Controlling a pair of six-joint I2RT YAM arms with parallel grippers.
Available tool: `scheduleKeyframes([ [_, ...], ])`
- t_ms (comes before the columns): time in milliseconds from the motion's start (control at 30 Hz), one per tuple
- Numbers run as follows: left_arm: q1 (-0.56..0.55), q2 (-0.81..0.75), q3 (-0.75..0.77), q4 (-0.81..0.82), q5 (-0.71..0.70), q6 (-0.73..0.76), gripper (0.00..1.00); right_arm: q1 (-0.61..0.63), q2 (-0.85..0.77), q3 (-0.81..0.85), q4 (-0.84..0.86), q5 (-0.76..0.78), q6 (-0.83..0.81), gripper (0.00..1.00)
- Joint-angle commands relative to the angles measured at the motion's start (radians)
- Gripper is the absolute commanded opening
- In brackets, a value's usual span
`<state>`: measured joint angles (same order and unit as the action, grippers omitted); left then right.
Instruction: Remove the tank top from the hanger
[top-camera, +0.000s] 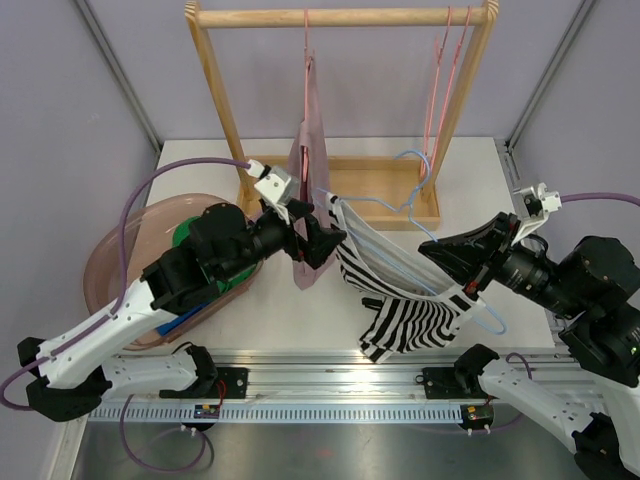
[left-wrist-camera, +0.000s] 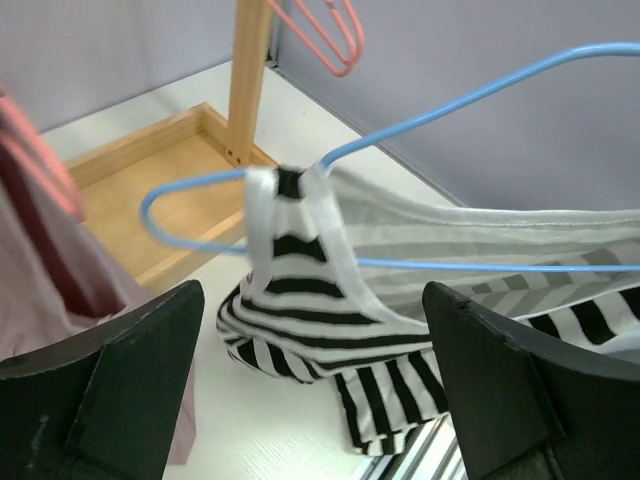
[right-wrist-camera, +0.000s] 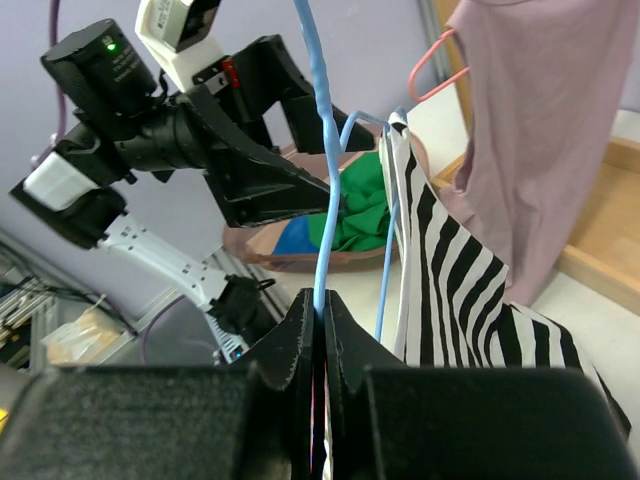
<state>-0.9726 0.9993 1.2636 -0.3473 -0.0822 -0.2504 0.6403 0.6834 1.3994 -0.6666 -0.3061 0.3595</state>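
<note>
Clamps hanger (right-wrist-camera: 318, 150) in right gripper (right-wrist-camera: 318, 305); holds left gripper (left-wrist-camera: 310, 325) agape at nine o'clock of tank top (top-camera: 400, 310); risks pinching hanger alongside strap (left-wrist-camera: 262, 215).

Soft striped cloth for the tank top (top-camera: 410, 315); smooth glossy blue coating on the hanger (left-wrist-camera: 450, 265) — pale matt wood for the rack (top-camera: 340, 17); white smooth bench (top-camera: 290, 320).

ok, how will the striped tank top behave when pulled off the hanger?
Probably floppy: the tank top sags in folds below the blue hanger. Likely light: thin wire carries it. Its strap wraps the wire, so it may snag.
</note>
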Motion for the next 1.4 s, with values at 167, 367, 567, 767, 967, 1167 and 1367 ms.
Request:
scheduleKeyframes([
  [167,-0.104,0.071,0.079,0.091,-0.197,0.129,0.57,-0.004,-0.015,0.064,-0.005,-0.133,0.049,0.0],
  [367,-0.107,0.082,0.074,0.074,-0.326,0.145,0.19,-0.002,-0.028,0.076,-0.024,-0.096,0.027,0.0],
  [567,-0.107,0.059,0.054,0.065,-0.563,0.126,0.0,-0.002,-0.028,0.07,-0.045,-0.053,-0.02,0.0],
  [767,-0.098,0.001,0.006,0.015,-0.869,0.048,0.0,-0.002,-0.027,0.02,-0.048,-0.117,-0.093,0.0],
  [967,0.046,-0.033,0.043,-0.205,-0.857,-0.159,0.0,-0.002,-0.062,-0.02,-0.007,-0.105,-0.142,0.0],
  [1167,0.078,-0.096,-0.038,-0.11,-0.515,-0.126,0.0,-0.004,-0.166,-0.244,0.377,-0.157,-0.094,0.0],
  [1367,0.075,-0.188,-0.217,0.166,0.176,-0.04,0.0,-0.004,-0.157,-0.353,0.634,-0.108,-0.057,0.0],
])
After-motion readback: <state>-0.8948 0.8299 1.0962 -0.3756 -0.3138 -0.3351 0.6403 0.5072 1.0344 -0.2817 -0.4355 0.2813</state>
